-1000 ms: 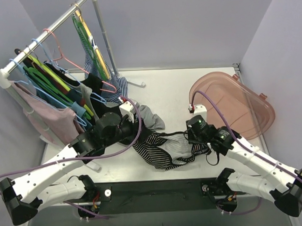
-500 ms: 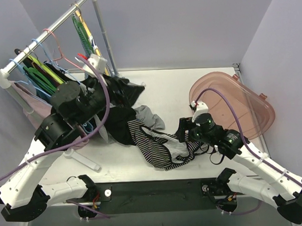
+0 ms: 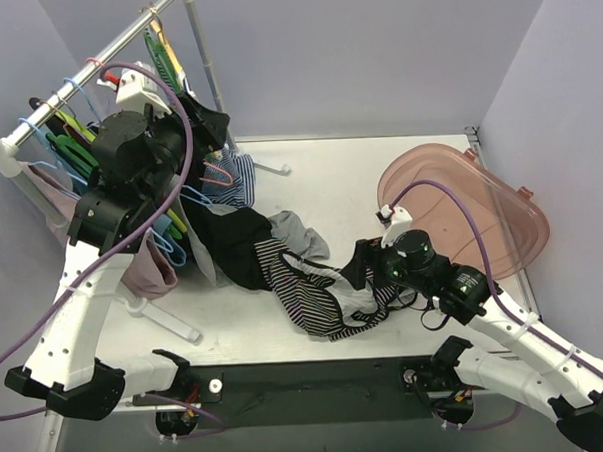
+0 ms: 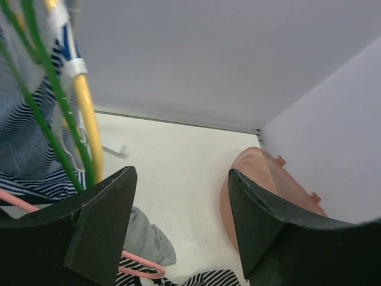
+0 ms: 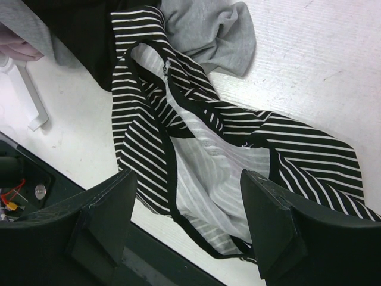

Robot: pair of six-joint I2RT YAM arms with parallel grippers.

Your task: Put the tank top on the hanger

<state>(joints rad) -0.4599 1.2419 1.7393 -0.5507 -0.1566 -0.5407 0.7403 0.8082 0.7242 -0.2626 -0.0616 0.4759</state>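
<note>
The tank top (image 3: 320, 297) lies crumpled on the table near the front edge, with black-and-white stripes and dark edging. It fills the right wrist view (image 5: 196, 137). My right gripper (image 3: 358, 269) hangs open just above its right part, jaws spread wide and empty (image 5: 187, 174). The green hanger (image 3: 157, 50) hangs on the rack rail at the back left, beside a yellow one. In the left wrist view its green strands (image 4: 56, 107) run down the left edge. My left gripper (image 3: 212, 120) is raised next to it, open and empty (image 4: 180, 173).
The clothes rack rail (image 3: 104, 54) holds several hangers and garments, among them a pink wire hanger (image 3: 219, 175) and a blue-and-white striped garment (image 3: 241, 179). A black cloth (image 3: 232, 244) and a grey cloth (image 3: 300, 234) lie beside the tank top. A pink translucent tub (image 3: 461, 209) lies at the right.
My left arm has risen from low over the table up to the rack rail beside the green hanger, empty. My right gripper has shifted a little left over the tank top.
</note>
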